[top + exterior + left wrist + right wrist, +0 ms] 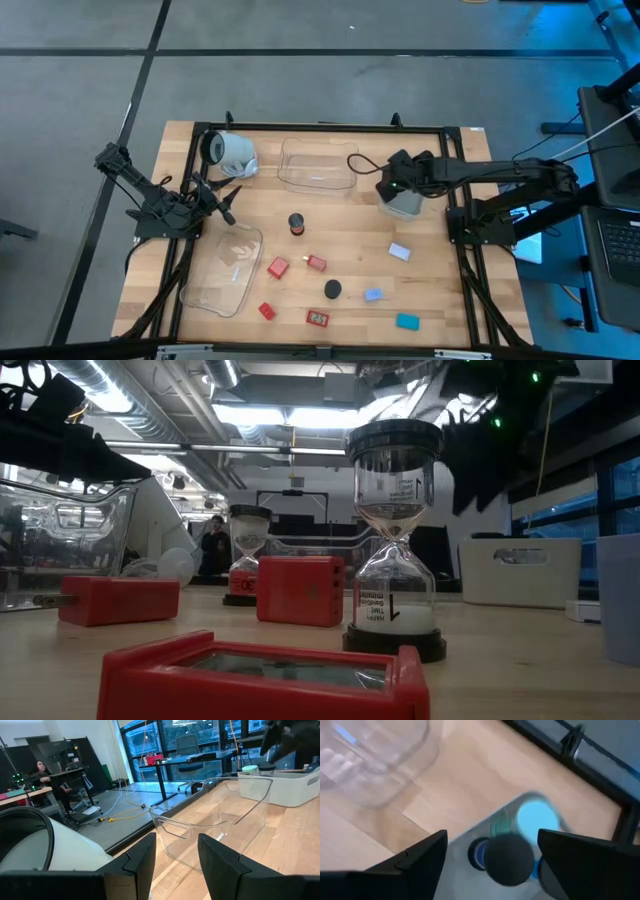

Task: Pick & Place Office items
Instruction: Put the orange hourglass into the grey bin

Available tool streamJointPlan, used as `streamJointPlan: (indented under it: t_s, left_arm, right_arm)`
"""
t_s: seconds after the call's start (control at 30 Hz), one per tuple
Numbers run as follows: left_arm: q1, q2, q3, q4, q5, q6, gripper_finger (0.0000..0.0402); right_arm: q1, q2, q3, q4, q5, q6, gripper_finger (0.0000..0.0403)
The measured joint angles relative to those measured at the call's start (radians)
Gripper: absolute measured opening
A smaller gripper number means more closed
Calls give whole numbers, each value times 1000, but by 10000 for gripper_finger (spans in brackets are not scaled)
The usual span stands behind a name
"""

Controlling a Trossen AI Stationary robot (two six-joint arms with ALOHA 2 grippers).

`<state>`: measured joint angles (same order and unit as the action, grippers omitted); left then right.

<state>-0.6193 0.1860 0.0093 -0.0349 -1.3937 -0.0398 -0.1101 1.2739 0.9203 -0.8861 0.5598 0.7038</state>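
Closest to the table-level camera lies a flat red framed piece with a glassy top (265, 675), so near that its lower edge is cut off. Behind it stand a tall black-capped sand timer (393, 540), a red block with a slotted side (300, 590), a low red block on the left (118, 600) and a smaller red-based sand timer (247, 555). From above, a pale lavender piece (400, 252), a light blue block (373, 295) and a teal block (407, 321) lie on the near right of the wooden table (440, 290). Another small red block (266, 311) sits by the near-left clear plastic tray (225, 268).

Over on the far right, the right gripper (390, 187) hangs above the grey square tub (405, 207). Its fingers are spread wide. Between them, touching neither, a dark round cap with blue beside it (509, 859) lies in the tub. It is too blurred to say exactly what kind of piece it is.

On the left, the left gripper (225, 198) waits near the tipped-over white mug (232, 153), its fingers a small gap apart with nothing between them. It faces the far clear plastic tray (318, 165). A person (42, 770) sits at a desk well beyond the table.
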Motion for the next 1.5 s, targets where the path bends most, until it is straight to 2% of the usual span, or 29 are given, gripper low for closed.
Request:
streamJointPlan:
  t_s: [0.13, 0.33, 0.43, 0.6, 0.73, 0.83, 0.97, 1.1, 1.27, 1.5]
  left_arm:
    - [0, 0, 0, 0, 0, -11, 143]
    - [0, 0, 0, 1, 0, -55, 143]
    - [0, 0, 0, 3, 1, -76, 143]
    - [0, 0, 0, 7, 1, -107, 143]
    - [0, 0, 0, 44, 54, -106, 147]
    - [0, 0, 6, 100, 151, -99, 165]
    - [0, 0, 36, 173, 261, -87, 211]
    - [0, 23, 78, 204, 299, -60, 255]
    - [20, 132, 158, 205, 369, -61, 279]
    - [142, 426, 298, 204, 514, -42, 280]
  right_arm:
    - [15, -1, 91, 8, 2, -50, 313]
    - [103, 5, 105, 239, -3, -256, 304]
    - [148, 25, 105, 324, -54, -311, 301]
    - [208, 72, 105, 489, -140, -352, 304]
    - [235, 81, 105, 500, -153, -352, 313]
    - [247, 78, 105, 495, -153, -352, 319]
    - [252, 63, 105, 488, -153, -357, 324]
    - [251, 48, 105, 451, -146, -368, 324]
    - [251, 43, 105, 423, -97, -379, 324]
    - [251, 43, 105, 418, -28, -385, 324]
